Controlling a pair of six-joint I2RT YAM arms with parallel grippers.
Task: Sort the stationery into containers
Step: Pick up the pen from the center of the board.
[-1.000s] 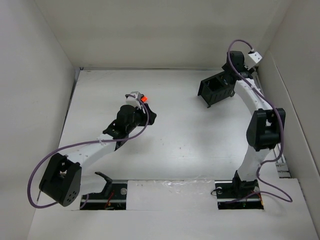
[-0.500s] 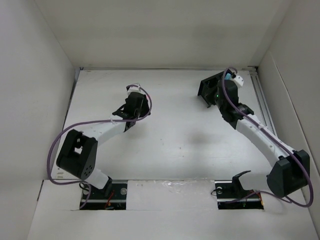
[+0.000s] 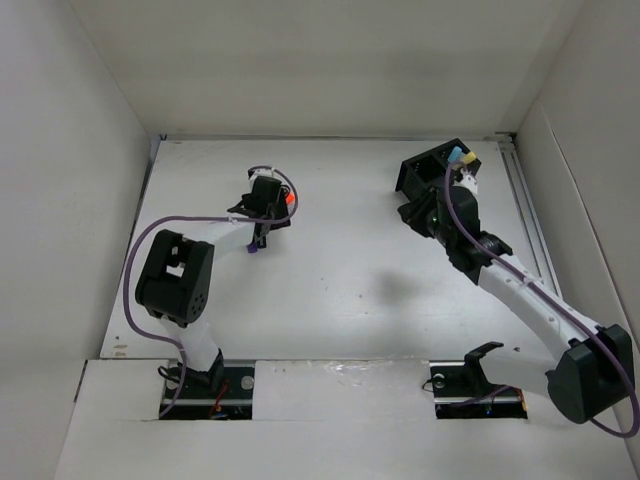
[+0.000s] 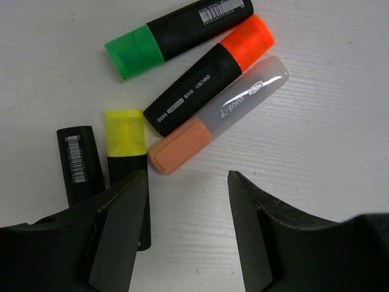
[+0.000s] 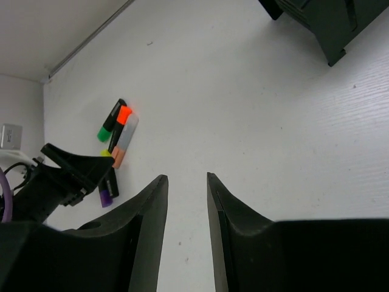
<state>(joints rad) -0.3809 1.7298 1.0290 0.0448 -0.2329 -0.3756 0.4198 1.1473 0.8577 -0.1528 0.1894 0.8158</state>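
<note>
Several highlighter markers lie in a loose cluster on the white table: a green-capped one [image 4: 176, 36], an orange-capped one [image 4: 209, 73], a peach-capped one with a clear barrel [image 4: 219, 112], a yellow-capped one [image 4: 124, 146] and a black barrel [image 4: 79, 161]. My left gripper [image 4: 188, 176] hovers just short of them, open and empty; from above it [image 3: 270, 200] covers most of the cluster. The black organiser [image 3: 430, 170] stands at the far right, with light blue and yellow tips [image 3: 460, 157] showing at its right side. My right gripper [image 5: 186, 177] is narrowly open and empty, just in front of the organiser [image 5: 328, 24].
White walls enclose the table on the left, back and right. A purple-tipped marker [image 5: 106, 196] lies near the left gripper, at the near end of the marker cluster [image 5: 118, 137]. Bare table [image 3: 350, 260] lies between the two arms.
The left arm has folded back and its gripper now sits low over the markers. The right arm has swung from behind the organiser to its near left side.
</note>
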